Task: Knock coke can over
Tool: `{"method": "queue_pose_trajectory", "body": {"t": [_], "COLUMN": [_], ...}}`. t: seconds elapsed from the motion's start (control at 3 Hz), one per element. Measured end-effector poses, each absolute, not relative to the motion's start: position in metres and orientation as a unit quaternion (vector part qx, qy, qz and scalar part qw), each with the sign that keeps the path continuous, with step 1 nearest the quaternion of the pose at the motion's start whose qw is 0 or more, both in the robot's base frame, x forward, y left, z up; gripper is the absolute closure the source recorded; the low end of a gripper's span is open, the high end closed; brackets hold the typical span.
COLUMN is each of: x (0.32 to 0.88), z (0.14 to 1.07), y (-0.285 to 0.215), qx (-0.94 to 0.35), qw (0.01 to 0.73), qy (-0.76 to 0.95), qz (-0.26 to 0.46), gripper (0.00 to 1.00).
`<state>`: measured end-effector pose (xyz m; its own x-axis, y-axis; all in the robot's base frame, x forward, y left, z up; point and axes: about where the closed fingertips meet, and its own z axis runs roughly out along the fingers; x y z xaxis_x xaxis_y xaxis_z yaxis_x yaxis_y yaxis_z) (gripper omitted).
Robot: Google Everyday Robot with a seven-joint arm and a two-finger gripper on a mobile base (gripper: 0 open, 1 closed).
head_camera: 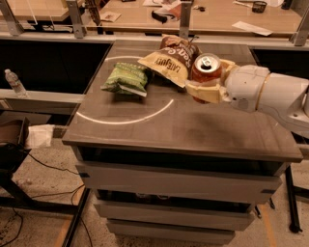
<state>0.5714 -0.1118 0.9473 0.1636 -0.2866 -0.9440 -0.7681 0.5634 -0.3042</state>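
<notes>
Reaching in from the right edge of the view, the white arm (270,94) ends in the gripper (207,78), which sits over the far right part of the dark table (183,130). Its tan fingers (203,91) are clamped around the coke can (205,70): one lies across the can's lower front and the other shows behind its right side. The can is red, and its silver top and pull tab tip a little toward the camera, so it seems to lean rather than stand straight. The front finger covers the can's base, but the can is held clear above the table. Just left of the can, and seemingly touching it, lies the yellow-brown chip bag (169,60), propped at an angle with its printed face up. The green chip bag (126,78) lies flat beside that bag, further left and near the table's left side. A thin white arc (125,118) is drawn on the tabletop in front of the two bags, well apart from the gripper. Off the table to the left, a clear water bottle (14,83) stands on a lower ledge, and a wooden desk (217,14) runs along the back.
</notes>
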Motion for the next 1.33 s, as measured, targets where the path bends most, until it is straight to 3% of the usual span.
{"method": "queue_pose_trajectory", "body": {"t": [0.67, 1.33], "x": [0.571, 0.572], "z": [0.951, 0.974], "y": [-0.106, -0.102], "qx": [-0.446, -0.533], "qw": [0.643, 0.692], "qy": [0.598, 0.478], "qz": [0.173, 0.097], "gripper": [1.0, 1.0]}}
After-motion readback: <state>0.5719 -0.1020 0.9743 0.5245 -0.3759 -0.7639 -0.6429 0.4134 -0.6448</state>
